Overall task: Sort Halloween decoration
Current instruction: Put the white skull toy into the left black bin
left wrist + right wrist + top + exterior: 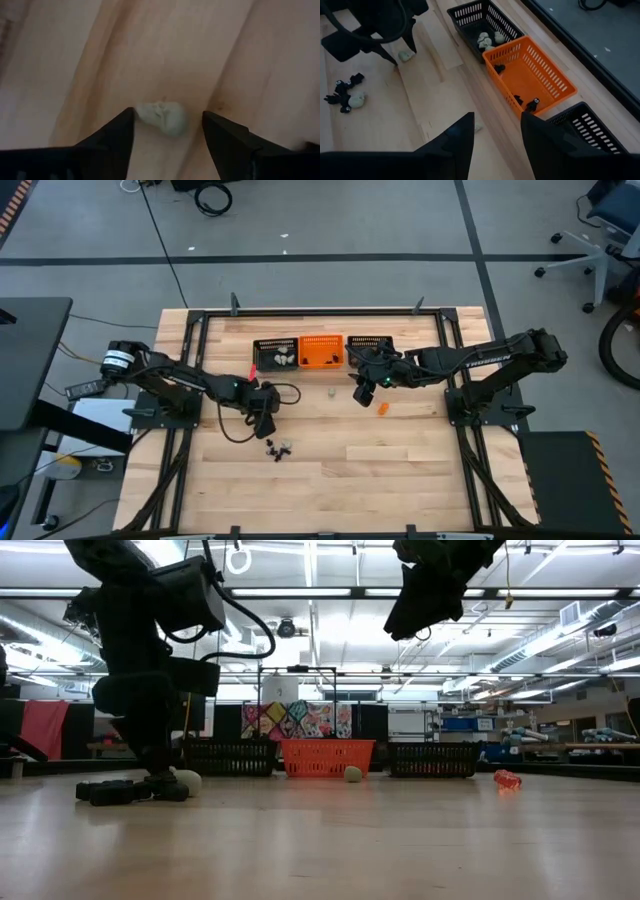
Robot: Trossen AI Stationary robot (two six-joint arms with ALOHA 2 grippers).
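Your table (pixel 400 470) carries three mesh baskets in a row along its far edge: a black basket (pixel 273 354) on the left holding a few pale pieces, an orange basket (pixel 321 351) in the middle with a few small dark bits on its floor, and a second black basket (pixel 369 346) on the right whose inside you cannot see. Your left gripper (pixel 167 131) is down at the table surface with its fingers spread, and the pale skull-like trinket (pixel 162 117) lies directly between them, closer to one fingertip than the other; its long axis runs roughly across the gap, so in my judgement you need only close and lift. The left arm is plainly the nearer one for this piece. Your right gripper (pixel 496 134) hangs raised in front of the baskets, fingers parted and holding nothing. Loose on the table, count one more pale trinket (pixel 331 391) in front of the orange basket, one orange trinket (pixel 382 409) nearer the right arm, and a small cluster (pixel 277 448) near the left arm of several black pieces with one pale one among them; the black ones are too small and bunched to count exactly.
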